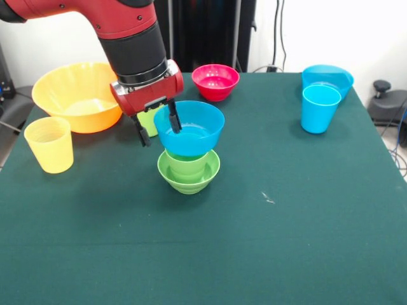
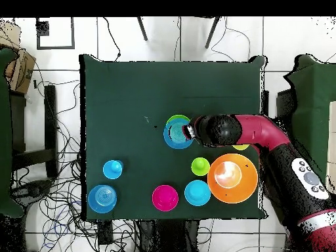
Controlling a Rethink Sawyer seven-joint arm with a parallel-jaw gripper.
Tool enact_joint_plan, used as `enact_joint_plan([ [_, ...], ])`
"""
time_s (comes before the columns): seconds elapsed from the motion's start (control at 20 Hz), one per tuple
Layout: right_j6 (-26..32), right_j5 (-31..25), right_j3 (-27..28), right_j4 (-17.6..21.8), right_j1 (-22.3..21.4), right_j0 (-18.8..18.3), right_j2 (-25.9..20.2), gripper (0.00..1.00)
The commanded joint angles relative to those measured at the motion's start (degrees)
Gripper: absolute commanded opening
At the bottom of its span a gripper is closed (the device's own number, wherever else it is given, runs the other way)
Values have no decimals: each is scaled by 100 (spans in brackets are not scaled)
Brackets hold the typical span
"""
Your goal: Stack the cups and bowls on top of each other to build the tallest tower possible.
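A: Green-clothed desk (image 1: pixel 305 241), stock on it: large yellow-orange bowl (image 1: pixel 77 95); pale yellow cup (image 1: pixel 49 144); red bowl (image 1: pixel 215 81); sky blue cup (image 1: pixel 320 108) just in front of a wide shallow blue bowl (image 1: pixel 327 77); yellow-green cup (image 1: pixel 149 122), mostly hidden behind the arm.

B: And the tower (image 1: pixel 189 155)?

A: Mid-desk; small green bowl (image 1: pixel 189 175) as base, green stepped cup (image 1: pixel 186 164) inside it, small blue bowl (image 1: pixel 189 128) uppermost.

B: End effector (image 1: pixel 159 129)?

A: Open around the blue bowl's rim, one finger inside, one outside; the bowl looks seated on the cup, though contact is not certain.

B: Step in hand?

A: Placing the third piece, by my reading; next calls for lifting straight up, then fetching another piece.
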State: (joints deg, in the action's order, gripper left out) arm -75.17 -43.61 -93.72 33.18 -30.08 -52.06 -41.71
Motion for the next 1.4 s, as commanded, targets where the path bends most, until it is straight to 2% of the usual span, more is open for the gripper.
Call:
enact_joint_plan([
  [0.05,11,-35,28,198,110,273,318,100],
  [0.6,114,-31,35,249,103,279,285,100],
  [0.7,303,-204,82,218,95,262,221,100],
  [1.05,504,-1180,286,-370,-283,237,10,100],
  [1.4,479,-939,149,-288,-220,216,30,100],
])
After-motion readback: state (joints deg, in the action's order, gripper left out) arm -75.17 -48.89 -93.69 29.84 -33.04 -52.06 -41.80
